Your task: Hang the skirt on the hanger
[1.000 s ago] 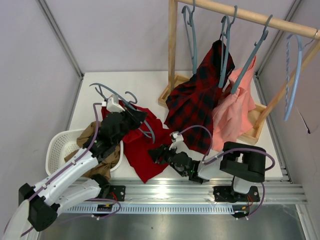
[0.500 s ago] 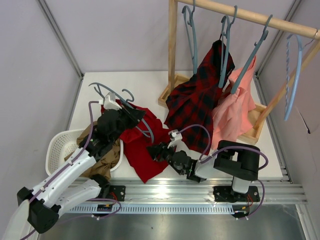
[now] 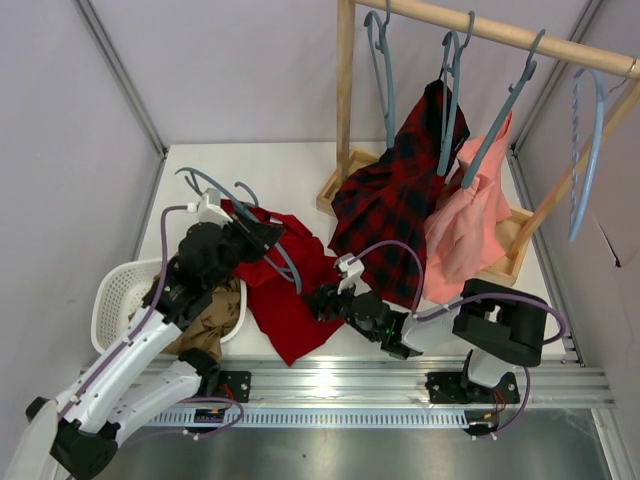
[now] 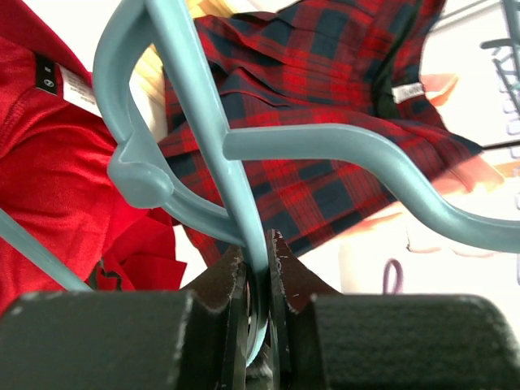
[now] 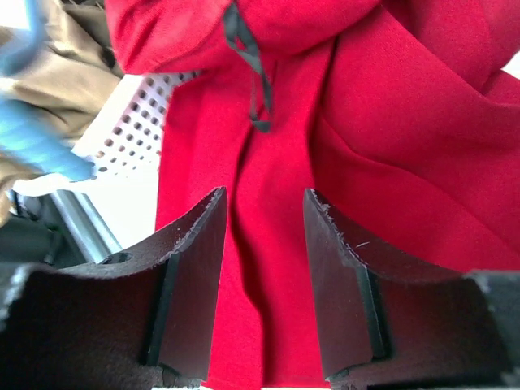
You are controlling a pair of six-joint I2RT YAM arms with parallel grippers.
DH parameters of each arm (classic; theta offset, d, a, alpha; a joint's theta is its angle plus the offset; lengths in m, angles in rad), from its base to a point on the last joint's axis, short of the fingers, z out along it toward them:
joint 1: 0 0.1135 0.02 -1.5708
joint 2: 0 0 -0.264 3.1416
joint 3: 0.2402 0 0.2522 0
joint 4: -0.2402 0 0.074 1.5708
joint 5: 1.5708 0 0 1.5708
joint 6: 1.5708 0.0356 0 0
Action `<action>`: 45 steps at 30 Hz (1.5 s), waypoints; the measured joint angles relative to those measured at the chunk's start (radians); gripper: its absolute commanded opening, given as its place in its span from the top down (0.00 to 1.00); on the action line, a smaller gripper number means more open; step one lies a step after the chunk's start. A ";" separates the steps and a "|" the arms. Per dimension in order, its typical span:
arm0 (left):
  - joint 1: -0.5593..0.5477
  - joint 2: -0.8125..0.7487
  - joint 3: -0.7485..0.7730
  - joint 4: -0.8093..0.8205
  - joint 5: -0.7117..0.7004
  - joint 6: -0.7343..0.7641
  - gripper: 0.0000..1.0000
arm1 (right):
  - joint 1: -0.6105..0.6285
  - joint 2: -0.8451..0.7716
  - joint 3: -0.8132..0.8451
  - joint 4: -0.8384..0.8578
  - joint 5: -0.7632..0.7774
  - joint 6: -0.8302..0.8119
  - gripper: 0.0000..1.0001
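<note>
1. Top external view: the skirt (image 3: 285, 292) lies crumpled on the white table (image 3: 290, 165), between the white basket (image 3: 113, 292) at the left and the base of the wooden rack (image 3: 345, 100) at the right.
2. The left gripper (image 3: 262, 233) sits over the skirt's far edge and holds the hanger (image 3: 222, 186). The hanger's curved end reaches out over bare table to the far left, and one of its arms crosses the red cloth.
3. Left wrist view: the left gripper (image 4: 258, 248) has its jaws pressed together on a thin bar of the hanger (image 4: 205, 122) — a firm pinch. The skirt (image 4: 57, 154) is at the left, the plaid garment (image 4: 325, 81) behind.
4. The right gripper (image 3: 320, 300) is low at the skirt's right edge.
5. Right wrist view: the right gripper (image 5: 262, 199) has its jaws spread apart with nothing pinched — the skirt (image 5: 390, 122) fills the view beyond them. Whether the fingertips touch the cloth I cannot tell.
6. A tan garment (image 3: 205, 312) hangs over the basket's rim, just beside the skirt.
</note>
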 measured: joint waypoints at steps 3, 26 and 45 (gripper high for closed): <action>0.001 -0.029 0.000 -0.010 0.015 0.000 0.98 | -0.035 0.000 0.000 -0.026 -0.054 -0.029 0.52; 0.004 -0.035 0.000 -0.033 0.036 0.018 0.97 | -0.162 -0.004 0.186 -0.153 -0.330 -0.195 0.52; 0.032 -0.032 0.000 -0.033 0.064 0.020 0.97 | -0.191 0.056 0.235 -0.203 -0.346 -0.228 0.74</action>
